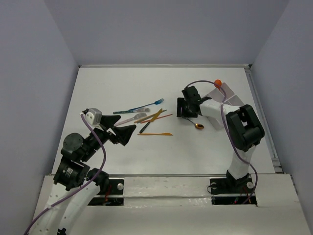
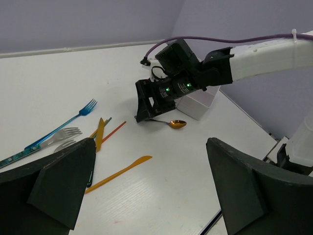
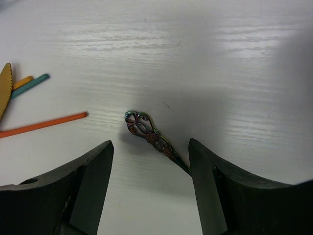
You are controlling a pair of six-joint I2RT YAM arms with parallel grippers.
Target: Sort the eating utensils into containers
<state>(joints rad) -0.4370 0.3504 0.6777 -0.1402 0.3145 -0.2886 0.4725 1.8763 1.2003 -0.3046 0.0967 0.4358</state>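
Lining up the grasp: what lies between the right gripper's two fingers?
Between the right gripper's open fingers lies the spoon's ornate handle, on the table; the right wrist view shows it.

Left end effector (image 1: 124, 134) held level, jaws wide apart; right end effector (image 1: 188, 111) tipped down, jaws parted, elbow raised.
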